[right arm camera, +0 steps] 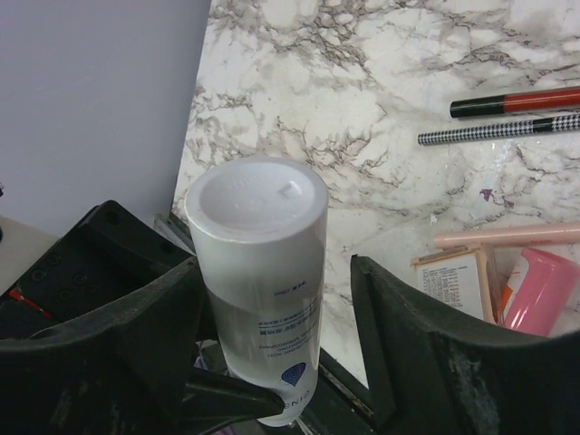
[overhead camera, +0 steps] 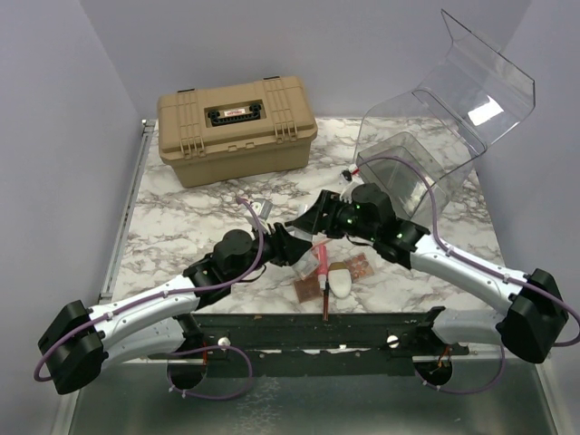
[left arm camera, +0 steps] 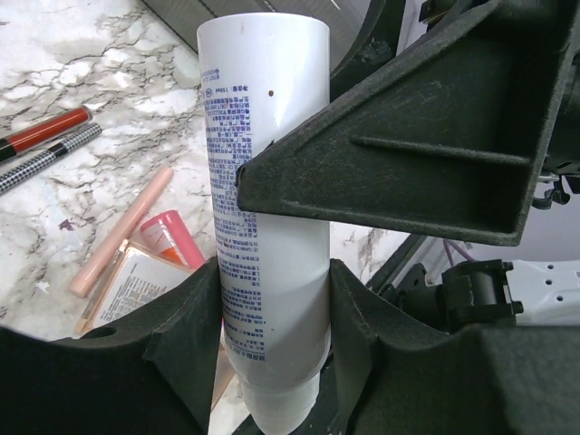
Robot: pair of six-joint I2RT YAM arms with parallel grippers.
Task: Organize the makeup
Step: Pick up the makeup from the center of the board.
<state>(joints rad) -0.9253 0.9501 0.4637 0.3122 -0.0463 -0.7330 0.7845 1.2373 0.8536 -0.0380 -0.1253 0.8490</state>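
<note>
Left wrist view: the white tube (left arm camera: 272, 181) is standing upright above the marble table (overhead camera: 181, 208), mid-table where both arms are meeting.
Left jaws: the left gripper (left arm camera: 272, 313) is clamping the tube's printed lower body from both sides.
Right jaws: the right gripper (right arm camera: 272, 272) is straddling the flat base end with its jaws apart. A gap is showing on one side, and I cannot tell whether the other finger is touching.
Handling: the tube is looking light and glossy, so probably slippery. Its body is likely giving under a squeeze, while the cap is likely staying stiff.
Where to hold: the cap, or the shoulder just above it, is looking like the firmest place.
Other makeup: the pink tube (right arm camera: 539, 290), the pencils (right arm camera: 517, 113), an eyeshadow palette (overhead camera: 309, 288) and the white oval piece (overhead camera: 342, 281) are lying on the table below.
Hidden: the tube's bottom end is running out of frame. From the top external camera, the grippers are covering the tube. The clear bin (overhead camera: 408, 172) is giving no readable interior.
</note>
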